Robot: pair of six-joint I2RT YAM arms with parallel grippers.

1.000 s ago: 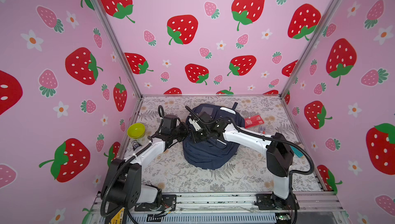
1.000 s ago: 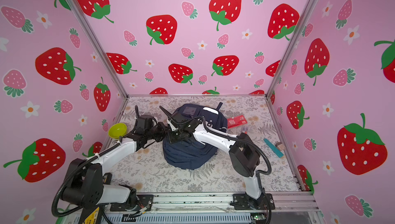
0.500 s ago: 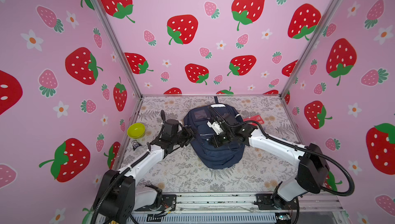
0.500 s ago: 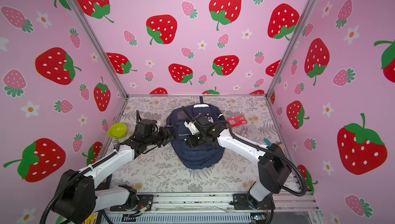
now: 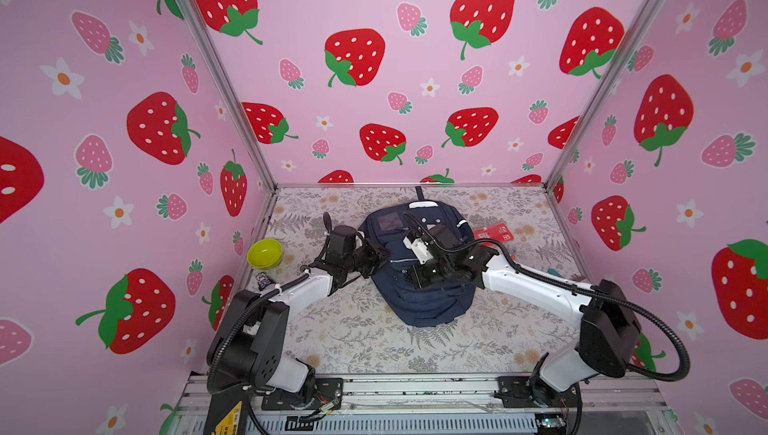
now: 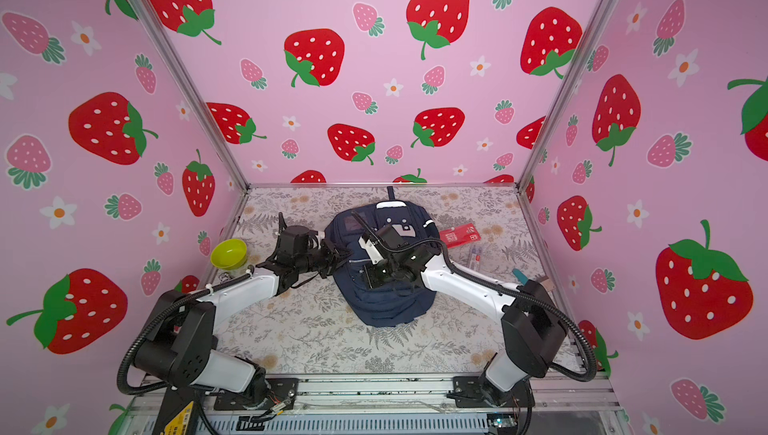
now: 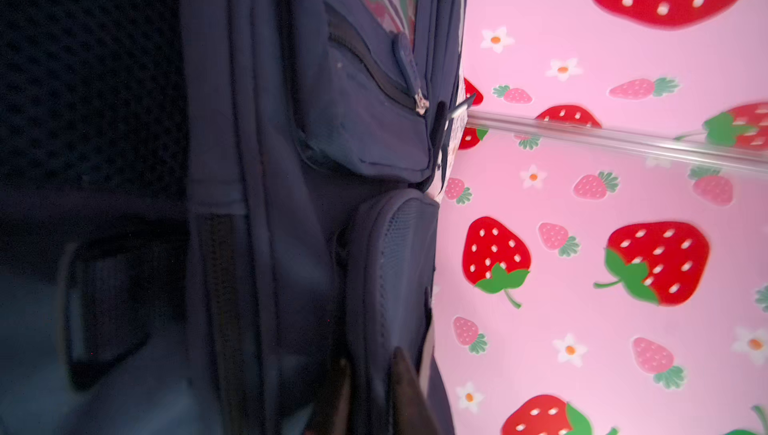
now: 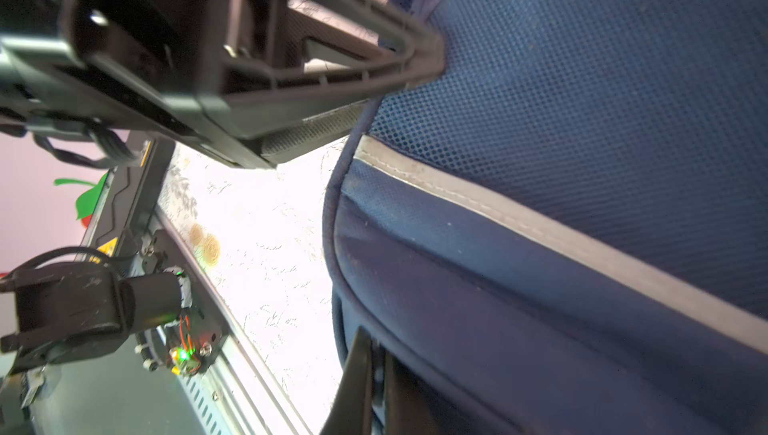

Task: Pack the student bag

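Left end effector (image 7: 374, 395) still closing at the student bag's side, right end effector (image 8: 376, 391) clamped on the bag (image 5: 428, 308), tips mostly hidden.
In both top views each wrist's own body covers its fingertips, and the wrist views crop them at the frame edge. The left is closing on padded fabric at the bag's left side, the right pinches a fold on top. The bag lies mid-bench (image 5: 353, 341), toward the far edge, a red packet (image 5: 494, 232) just beside it.

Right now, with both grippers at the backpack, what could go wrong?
The left gripper is still closing, and the right gripper is shut on thin fabric of the backpack; a pull may slip it free.
The red packet lies close beside the backpack; dragging that way could push it.
The green bowl stands near the left arm; a swing could knock it.
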